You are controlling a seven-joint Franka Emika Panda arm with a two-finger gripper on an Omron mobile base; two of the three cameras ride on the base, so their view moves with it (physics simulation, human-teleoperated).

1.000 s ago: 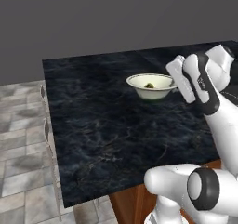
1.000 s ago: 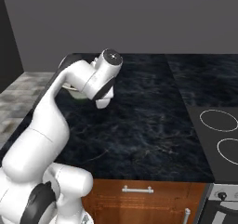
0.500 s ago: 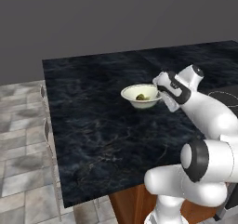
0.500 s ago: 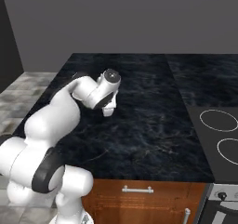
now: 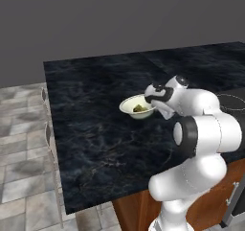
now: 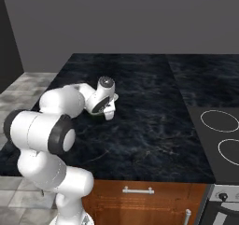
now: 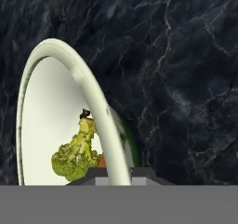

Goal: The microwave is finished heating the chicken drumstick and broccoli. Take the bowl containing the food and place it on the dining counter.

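The cream-white bowl (image 5: 135, 106) sits low over the black marble dining counter (image 5: 95, 134), near its middle. My gripper (image 5: 153, 103) is shut on the bowl's right rim. In the hand view the rim (image 7: 88, 97) runs down between my fingertips (image 7: 114, 175). The green broccoli (image 7: 74, 157) lies inside the bowl, with a sliver of the reddish chicken drumstick (image 7: 101, 162) beside it. From the right base view my hand (image 6: 108, 108) hides most of the bowl. I cannot tell whether the bowl touches the counter (image 6: 149, 126). The microwave is out of view.
A cooktop with ring burners (image 6: 221, 121) lies at the counter's right end. Metal-framed stools (image 5: 47, 129) stand along the counter's left edge over a tiled floor (image 5: 21, 177). A drawer handle (image 6: 137, 190) shows below the front edge. Dark marble stretches all around the bowl.
My arm has reached out and gone lower, carrying the bowl down and away from my base. The grip on the rim is the same.
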